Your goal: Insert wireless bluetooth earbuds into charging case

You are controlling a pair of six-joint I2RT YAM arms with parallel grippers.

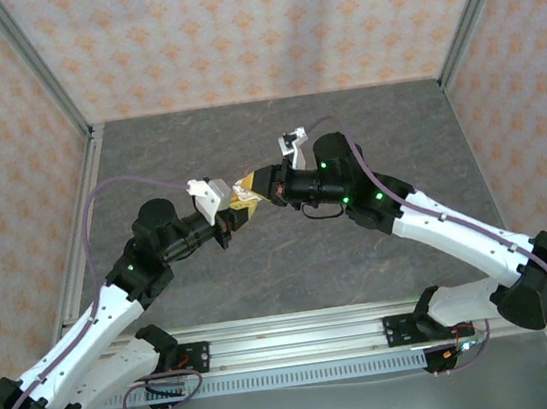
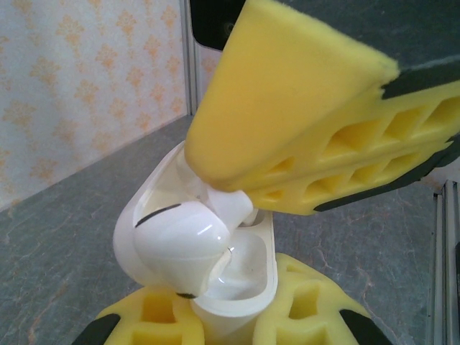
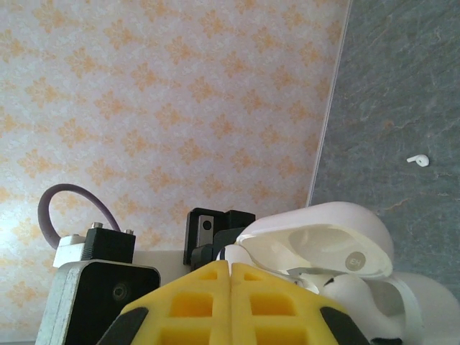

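Earbud: tiny, light, glossy-slick, hard shell, so best taken by its short stem. It lies crooked across the mouth of the open charging case, not seated. Left claw is narrow, pinching the case base over the middle of the worktop. Right claw is fully closed with its tips on the stem (actual grip unclear), crowding the lid. Spare earbud lies loose on the worktop.
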